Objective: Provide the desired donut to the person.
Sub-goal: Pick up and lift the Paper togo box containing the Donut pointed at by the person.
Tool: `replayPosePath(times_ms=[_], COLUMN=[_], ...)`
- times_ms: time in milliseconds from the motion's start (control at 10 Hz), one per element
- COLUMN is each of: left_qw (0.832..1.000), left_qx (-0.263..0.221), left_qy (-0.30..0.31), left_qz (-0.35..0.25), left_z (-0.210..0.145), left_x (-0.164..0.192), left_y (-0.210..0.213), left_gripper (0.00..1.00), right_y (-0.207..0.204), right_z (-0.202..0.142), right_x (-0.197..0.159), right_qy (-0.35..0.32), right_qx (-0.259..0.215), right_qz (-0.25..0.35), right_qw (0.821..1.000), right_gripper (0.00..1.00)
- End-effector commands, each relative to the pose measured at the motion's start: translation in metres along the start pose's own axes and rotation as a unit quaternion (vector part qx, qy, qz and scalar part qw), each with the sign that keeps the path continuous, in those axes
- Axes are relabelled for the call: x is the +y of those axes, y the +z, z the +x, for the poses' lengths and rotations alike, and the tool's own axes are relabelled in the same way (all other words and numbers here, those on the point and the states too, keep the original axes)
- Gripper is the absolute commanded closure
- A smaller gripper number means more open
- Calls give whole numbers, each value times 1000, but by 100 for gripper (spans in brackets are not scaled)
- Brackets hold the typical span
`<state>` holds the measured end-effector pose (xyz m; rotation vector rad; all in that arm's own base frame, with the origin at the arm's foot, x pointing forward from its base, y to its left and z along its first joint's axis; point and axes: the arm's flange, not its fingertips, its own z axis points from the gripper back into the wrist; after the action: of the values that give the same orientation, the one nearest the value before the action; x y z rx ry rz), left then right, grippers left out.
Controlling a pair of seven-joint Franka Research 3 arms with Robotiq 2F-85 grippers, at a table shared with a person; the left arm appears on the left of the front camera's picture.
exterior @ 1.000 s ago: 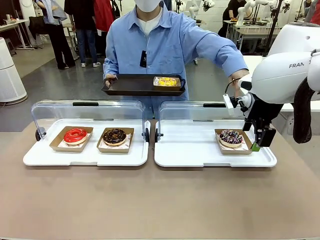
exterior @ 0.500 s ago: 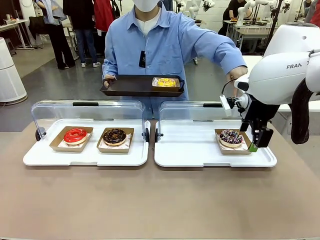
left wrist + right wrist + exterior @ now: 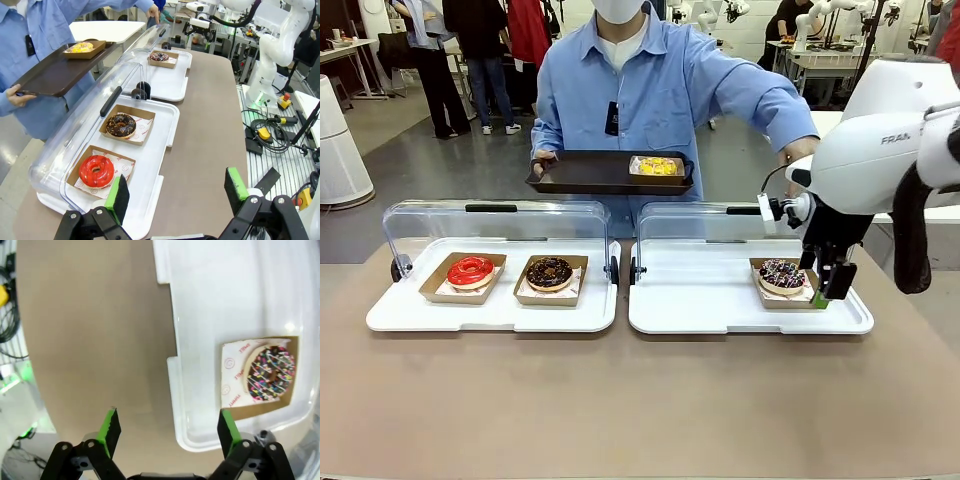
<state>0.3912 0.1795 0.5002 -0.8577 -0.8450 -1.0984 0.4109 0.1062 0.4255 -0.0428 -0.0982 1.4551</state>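
Right hand (image 3: 830, 288) was open and empty, just beside the sprinkled donut (image 3: 781, 273) in its box on the right tray (image 3: 700, 300). The donut lay outside one finger, not between the jaws. Left hand (image 3: 177, 189) was open too, near the red donut (image 3: 96, 170), well apart. Right arm was nearer.

Grey letters "FRAN" on glossy white shell of right robot arm (image 3: 880, 150), up above right claw (image 3: 831, 289); rest of word covered.

Red print on white paper liner under sprinkle-topped chocolate donut (image 3: 232, 374), just past right claw's fingertips and off to one side. Lettering too small to read.

Same sort of red marks on white paper liner under red glazed donut (image 3: 121, 160), just ahead of left claw (image 3: 176, 189). Unreadable too.
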Motion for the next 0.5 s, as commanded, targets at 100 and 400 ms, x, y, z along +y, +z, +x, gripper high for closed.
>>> replayPosePath(times_ms=[100,400], left_qw=[1000,1000], left_qx=[-9,-9], left_qy=[-11,-11], left_qz=[0,0], left_z=[-1,-1], left_x=[-1,-1], left_y=[1,1], left_gripper=[0,0], right_y=[-37,-56], right_z=[20,23], right_x=[-26,-41], right_qy=[-49,-43], right_qx=[4,2], right_qz=[13,20], right_qw=[999,999], right_gripper=[0,0])
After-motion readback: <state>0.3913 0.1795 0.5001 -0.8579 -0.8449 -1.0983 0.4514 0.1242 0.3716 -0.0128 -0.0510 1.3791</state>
